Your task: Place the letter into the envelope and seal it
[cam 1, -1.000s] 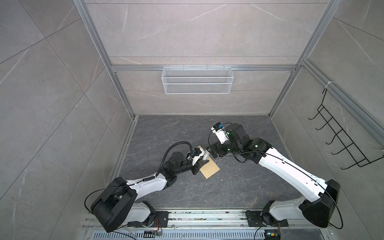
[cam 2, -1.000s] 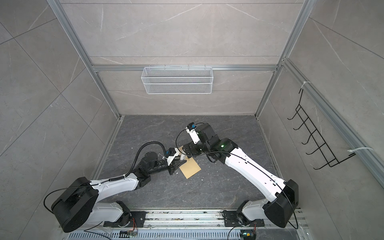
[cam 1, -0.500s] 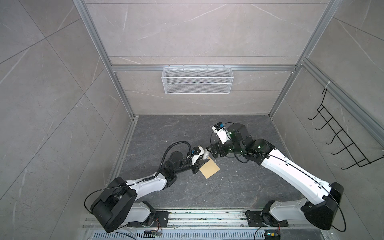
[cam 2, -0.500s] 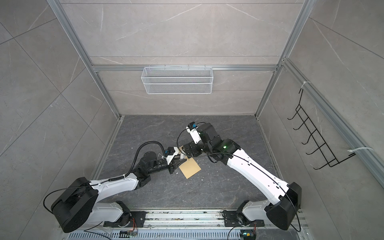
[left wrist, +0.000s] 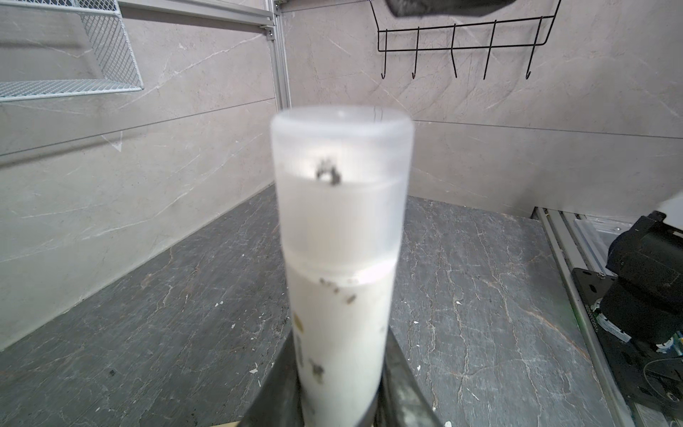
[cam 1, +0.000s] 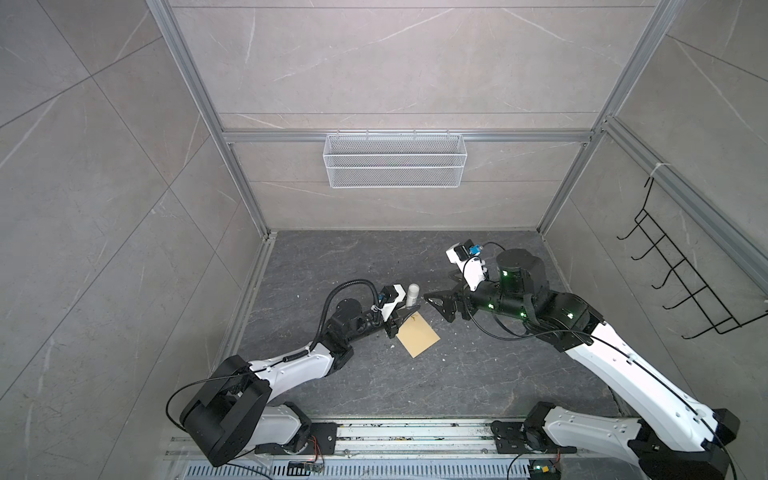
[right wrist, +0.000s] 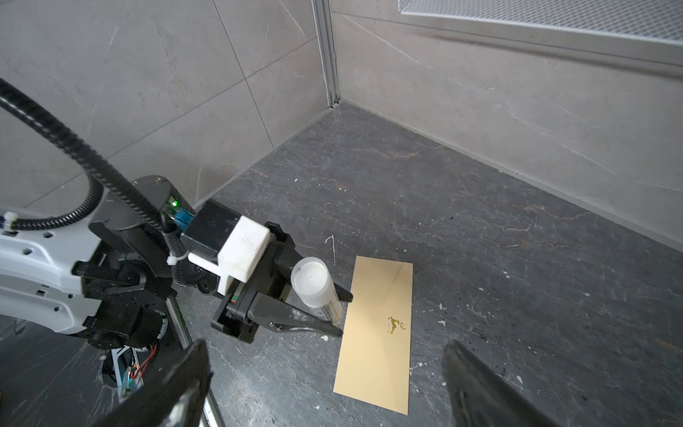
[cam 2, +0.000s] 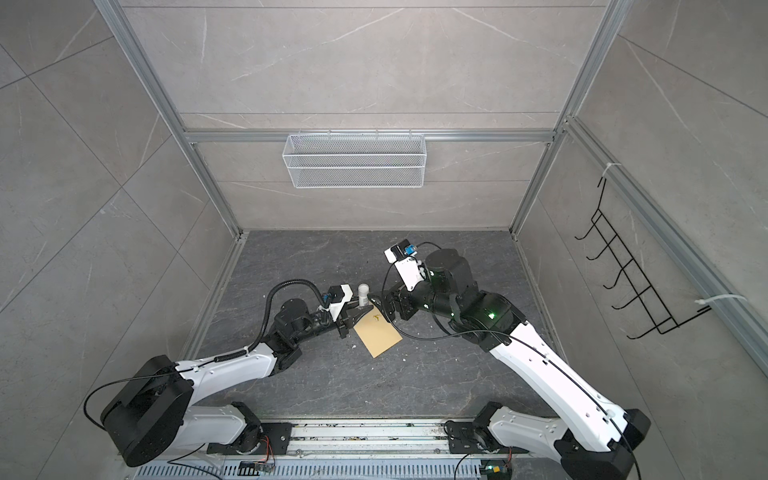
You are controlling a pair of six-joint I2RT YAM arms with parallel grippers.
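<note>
Item: gluing stage of sealing, judged. In both top views, the left fingers [cam 1: 398, 321] are closed part-way round the lower body of a white glue stick [cam 1: 412, 293], held upright. The right fingers [cam 1: 436, 300] are spread wide and empty, level with the stick and just beside it. The envelope [cam 1: 417, 338] lies flat on the desk [cam 1: 478, 374], one end just beyond the left fingertips and under the right ones. The second top view matches: glue stick [cam 2: 363, 293], envelope [cam 2: 378, 334], right fingers [cam 2: 380, 305] close to both. Left wrist view: the stick [left wrist: 340, 258] rises between the left fingers [left wrist: 401, 388], its translucent cap [left wrist: 342, 177] on. Right wrist view: the wide-set right fingers [right wrist: 476, 384] frame the stick [right wrist: 314, 283] and the envelope [right wrist: 377, 332], which bears a gold emblem [right wrist: 395, 324]. No letter shows; whether it is inside cannot be told. Handling note: uncapping looks to be next. The right fingers should close on the cap alone, above its seam, and pull along the stick's axis while the left fingers hold firm, clear of the envelope.
</note>
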